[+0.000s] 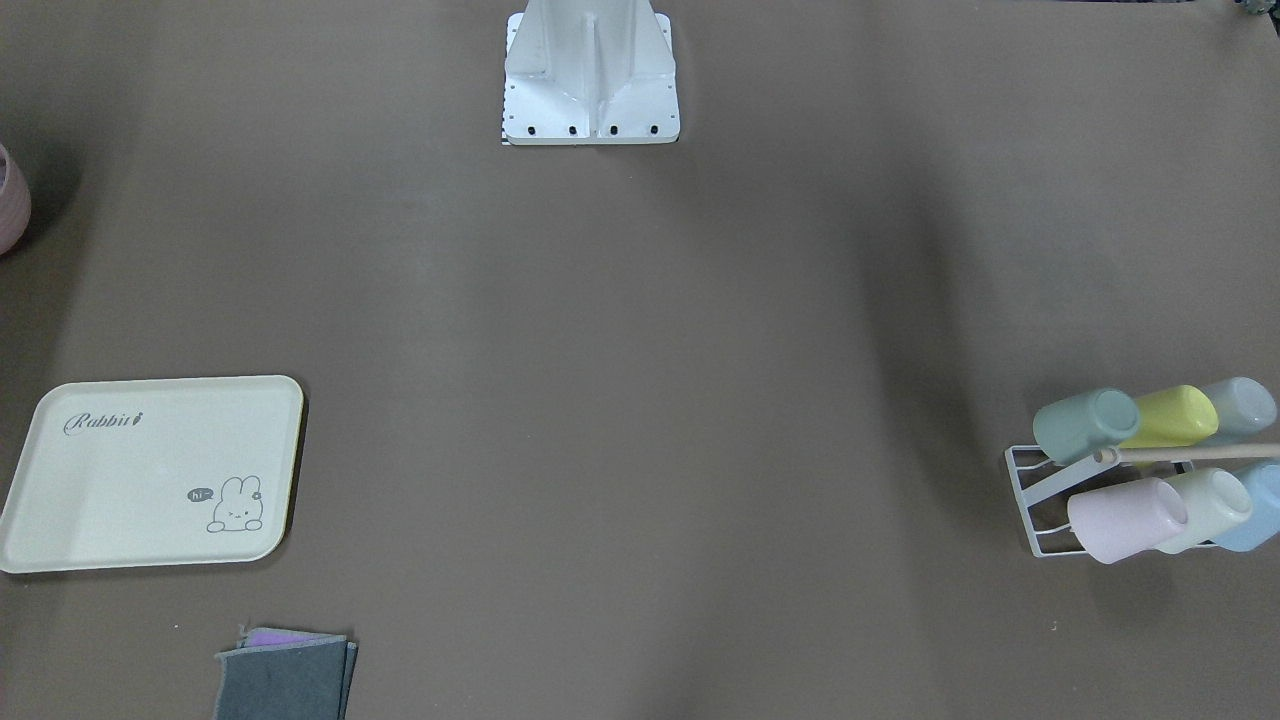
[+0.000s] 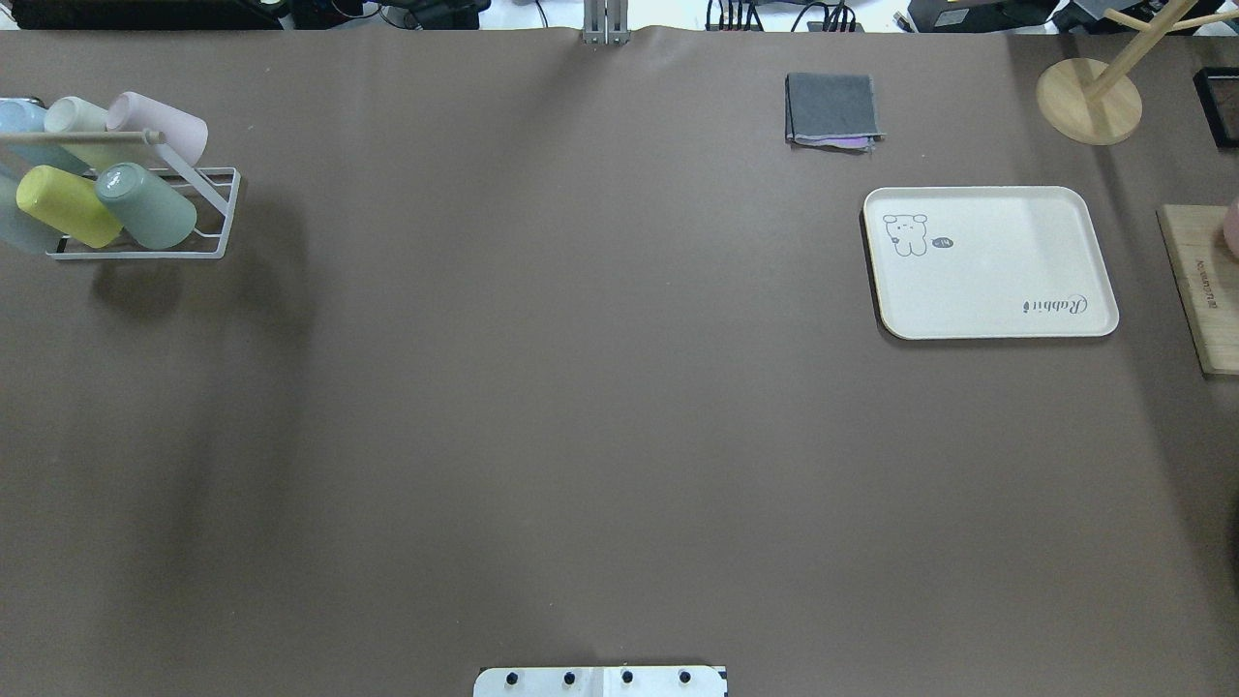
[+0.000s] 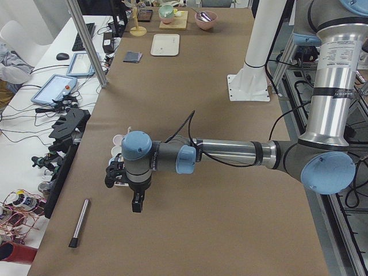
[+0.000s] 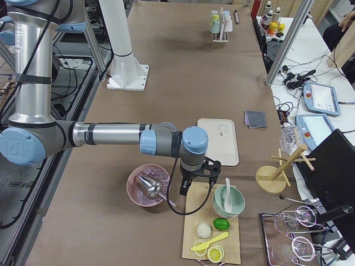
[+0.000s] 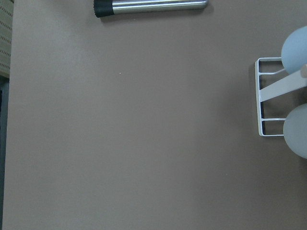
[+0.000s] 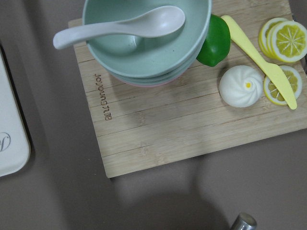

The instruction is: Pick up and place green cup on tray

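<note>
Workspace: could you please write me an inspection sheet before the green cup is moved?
Surface: brown table cover, flat.
Job's things: green cup rests tilted on the white rack with five other cups, robot's left side; tray lies flat, nothing on it, robot's right side.
Clutter: folded grey cloths; wooden board with bowls; metal cylinder.
Grippers: left gripper hangs near the rack, right gripper above the board; open or shut cannot be told.
Cables: black cable loops over the left arm.
Surroundings: side desk with teach pendant.

I read a brown table point(image 2: 581, 387) carrying a cream tray point(image 2: 987, 281), a folded grey cloth point(image 2: 832, 106) beyond it, a bamboo board point(image 2: 1200, 290) beside the tray, and a wire cup rack point(image 2: 145, 254) at the far-left end.
</note>
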Robot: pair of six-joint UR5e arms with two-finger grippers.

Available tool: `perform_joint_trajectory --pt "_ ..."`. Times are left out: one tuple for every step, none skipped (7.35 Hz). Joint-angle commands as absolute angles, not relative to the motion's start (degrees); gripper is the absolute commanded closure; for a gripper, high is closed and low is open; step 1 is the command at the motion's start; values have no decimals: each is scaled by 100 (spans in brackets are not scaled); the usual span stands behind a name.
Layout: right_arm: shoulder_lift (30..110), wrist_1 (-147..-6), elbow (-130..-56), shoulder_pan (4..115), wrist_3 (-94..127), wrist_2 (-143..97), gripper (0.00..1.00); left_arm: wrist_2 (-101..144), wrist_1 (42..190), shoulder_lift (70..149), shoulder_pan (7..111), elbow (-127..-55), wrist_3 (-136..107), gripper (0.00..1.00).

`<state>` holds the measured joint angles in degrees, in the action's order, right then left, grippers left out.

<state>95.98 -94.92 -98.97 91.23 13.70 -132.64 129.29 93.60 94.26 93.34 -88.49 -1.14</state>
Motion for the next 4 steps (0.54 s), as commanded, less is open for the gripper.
perform_joint_trajectory --pt "9606 -9492 -9923 9123 1380 -13315 0 12929 9369 9378 9334 -8850 -114 2" --pt "9589 -9483 -9905 9123 1380 -13324 0 12929 9360 9369 9334 -8833 -114 2" --pt "9598 -9483 -9905 9123 1380 -13316 0 12937 9360 9369 9334 -8702 -114 2" --pt "9598 -9483 -9905 9123 1380 -13315 0 12937 9360 9369 9334 -8771 -114 2"
